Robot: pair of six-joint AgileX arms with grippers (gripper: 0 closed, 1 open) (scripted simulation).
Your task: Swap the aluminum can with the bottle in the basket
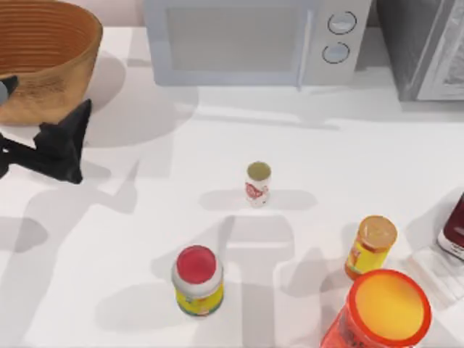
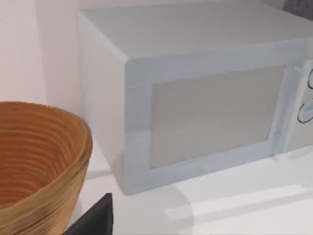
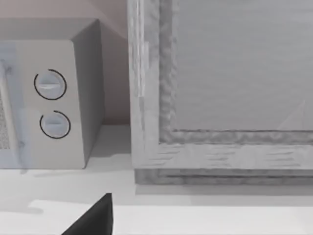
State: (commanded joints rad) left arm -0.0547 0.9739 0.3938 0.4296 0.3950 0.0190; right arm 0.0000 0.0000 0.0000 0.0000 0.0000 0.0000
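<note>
The aluminum can (image 1: pixel 258 183), slim and white with red markings and a dull top, stands upright near the table's middle. At the back left corner sits the orange-brown woven basket (image 1: pixel 51 61), whose ribbed wall (image 2: pixel 34 161) is close in the left wrist view. The bottle is hidden from view. My left gripper (image 1: pixel 67 143) hovers just in front of the basket at the left edge, far left of the can, and its dark edge (image 2: pixel 95 220) shows in the left wrist view. A dark edge of my right gripper (image 3: pixel 93 218) faces the back right corner.
A white microwave (image 1: pixel 246 40) stands along the back, with a grey cabinet (image 1: pixel 428 47) to its right. A red-lidded yellow jar (image 1: pixel 197 279) stands at the front. At the right are an orange-lidded jar (image 1: pixel 371 246), a large orange tub (image 1: pixel 384 312) and a dark red container (image 1: pixel 455 230).
</note>
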